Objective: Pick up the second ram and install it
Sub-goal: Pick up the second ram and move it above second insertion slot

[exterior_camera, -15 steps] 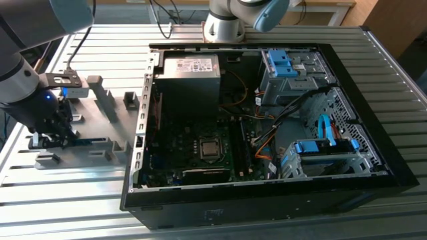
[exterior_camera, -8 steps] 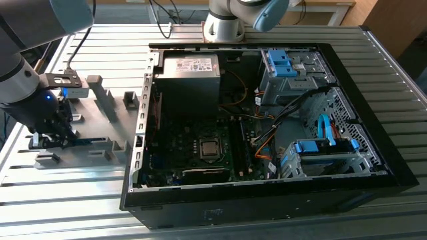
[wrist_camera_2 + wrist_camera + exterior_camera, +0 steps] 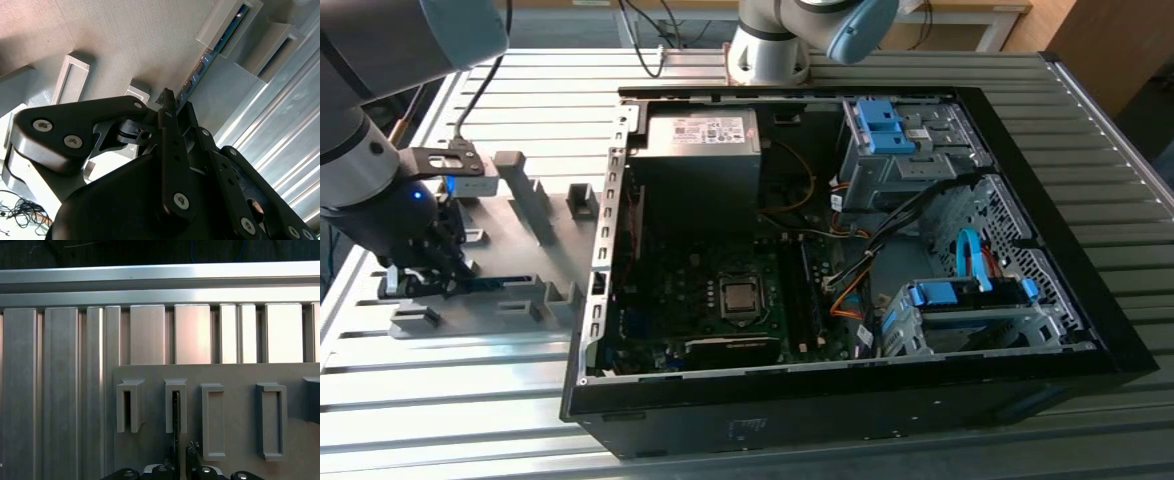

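Note:
The second ram (image 3: pixel 176 412) stands on edge in a slot of the grey slotted tray (image 3: pixel 240 372). In the second wrist view it is a thin blue-green stick (image 3: pixel 220 40) running through a tray bracket toward my fingers. My gripper (image 3: pixel 182 454) is down at the tray and straddles the near end of the stick. One black fingertip (image 3: pixel 192 447) stands a small gap away from the stick, so the gripper reads as only slightly open. In the exterior view the gripper (image 3: pixel 438 280) sits at the tray's left end, with the ram (image 3: pixel 500 283) reaching out to its right.
The tray (image 3: pixel 520 215) lies on a ribbed aluminium table (image 3: pixel 454 420), at the exterior view's left of an open black computer case (image 3: pixel 854 395). Inside the case are a motherboard (image 3: pixel 740 295), a power supply (image 3: pixel 700 135), blue drive brackets and cables. Several upright grey tray brackets stand close around the gripper.

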`<action>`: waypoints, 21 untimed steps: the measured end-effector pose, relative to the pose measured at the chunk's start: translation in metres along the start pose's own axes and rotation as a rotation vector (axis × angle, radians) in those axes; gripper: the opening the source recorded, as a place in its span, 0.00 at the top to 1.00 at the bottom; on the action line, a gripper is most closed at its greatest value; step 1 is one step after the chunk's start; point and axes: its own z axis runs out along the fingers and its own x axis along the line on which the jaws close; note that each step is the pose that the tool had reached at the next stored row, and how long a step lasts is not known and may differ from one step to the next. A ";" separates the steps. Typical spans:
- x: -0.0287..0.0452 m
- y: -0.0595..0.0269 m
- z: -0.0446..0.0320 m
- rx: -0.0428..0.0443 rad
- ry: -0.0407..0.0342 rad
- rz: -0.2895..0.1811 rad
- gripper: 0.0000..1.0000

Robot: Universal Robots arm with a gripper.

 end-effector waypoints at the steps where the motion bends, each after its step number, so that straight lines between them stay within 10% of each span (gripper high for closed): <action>1: 0.0000 0.0000 0.0000 0.0000 0.0000 0.000 0.76; 21: 0.0000 -0.0001 -0.0029 -0.0006 0.0000 0.000 0.86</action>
